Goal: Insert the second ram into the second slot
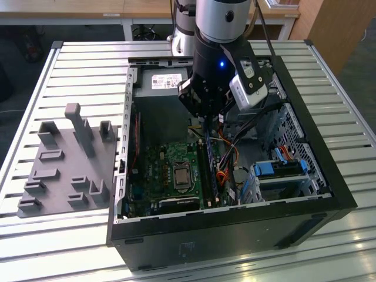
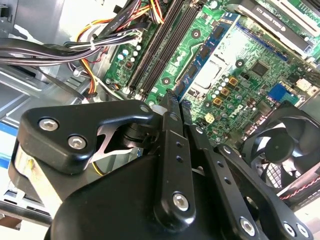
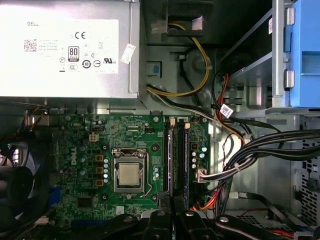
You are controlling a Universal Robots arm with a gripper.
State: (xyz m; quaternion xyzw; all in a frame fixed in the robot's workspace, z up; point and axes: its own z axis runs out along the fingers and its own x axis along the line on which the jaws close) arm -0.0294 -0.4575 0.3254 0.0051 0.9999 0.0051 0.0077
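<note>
Table (image 1: 88,64): ribbed bare metal, dull sheen
Case (image 1: 235,232): black matt metal
Tray (image 1: 59,176): grey matt plastic
Circuit board (image 3: 75,150): green, glossy
Power supply (image 3: 65,75): plain grey metal, paper label
Drive bracket (image 3: 306,50): smooth blue plastic

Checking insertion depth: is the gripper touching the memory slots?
Cannot tell. In the second wrist view the gripper overlaps the memory slots at their near end; neither contact nor gap shows.

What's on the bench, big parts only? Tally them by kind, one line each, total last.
computer case: 1
motherboard: 1
power supply: 1
processor: 1
cooling fan: 1
grey fixture plate: 1
gripper: 1
Total: 7
</note>
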